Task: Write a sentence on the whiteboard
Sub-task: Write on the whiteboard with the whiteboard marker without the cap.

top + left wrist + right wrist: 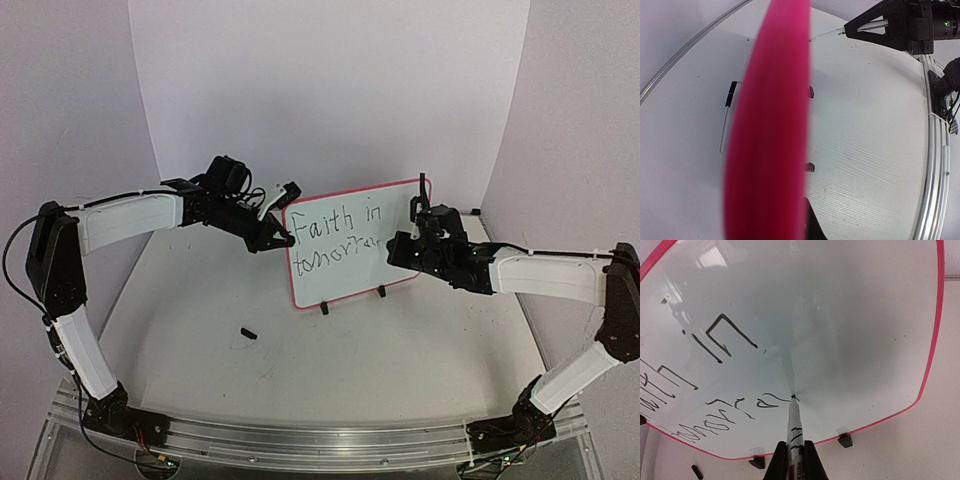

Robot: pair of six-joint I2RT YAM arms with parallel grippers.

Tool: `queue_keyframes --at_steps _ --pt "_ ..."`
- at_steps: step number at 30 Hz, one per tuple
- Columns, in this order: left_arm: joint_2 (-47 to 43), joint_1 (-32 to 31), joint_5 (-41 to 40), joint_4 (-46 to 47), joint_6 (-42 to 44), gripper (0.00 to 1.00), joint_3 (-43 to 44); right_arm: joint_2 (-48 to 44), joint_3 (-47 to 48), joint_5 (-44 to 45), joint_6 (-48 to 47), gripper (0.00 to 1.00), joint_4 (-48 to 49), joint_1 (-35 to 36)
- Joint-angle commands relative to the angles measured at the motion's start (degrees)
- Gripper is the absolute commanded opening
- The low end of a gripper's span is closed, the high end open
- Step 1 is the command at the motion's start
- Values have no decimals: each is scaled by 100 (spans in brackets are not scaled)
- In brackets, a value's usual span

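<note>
The whiteboard [352, 240], white with a red-pink frame, stands upright on two black feet at mid table. The sentence [338, 232] reads "Faith in" with a partial second line "tomorro". My left gripper [283, 238] is shut on the whiteboard's left edge; its frame fills the left wrist view as a blurred pink band [771, 130]. My right gripper [795, 460] is shut on a white marker [794, 427], whose tip touches the whiteboard [850, 315] at the end of the second line of the sentence [715, 390].
A small black marker cap [248, 333] lies on the table in front of the board; it also shows in the right wrist view [697, 471]. White walls enclose the table on three sides. A metal rail [320, 438] runs along the near edge.
</note>
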Motion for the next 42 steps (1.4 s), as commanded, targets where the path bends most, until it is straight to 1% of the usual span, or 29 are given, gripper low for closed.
queue_keyframes --at_steps 1,12,24,31,42 --pt "64 -43 -490 -497 292 0 -27 -204 239 199 -79 0 192 -16" --pt "47 -40 -505 -495 301 0 -36 -181 55 276 44 0 224 -11" --pt "72 -43 -486 -490 299 0 -36 -336 115 250 -52 0 349 -12" --pt "63 -41 -493 -494 301 0 -36 -116 26 268 79 0 325 -13" --pt "55 -40 -503 -500 308 0 -38 200 37 430 395 0 -16 -10"
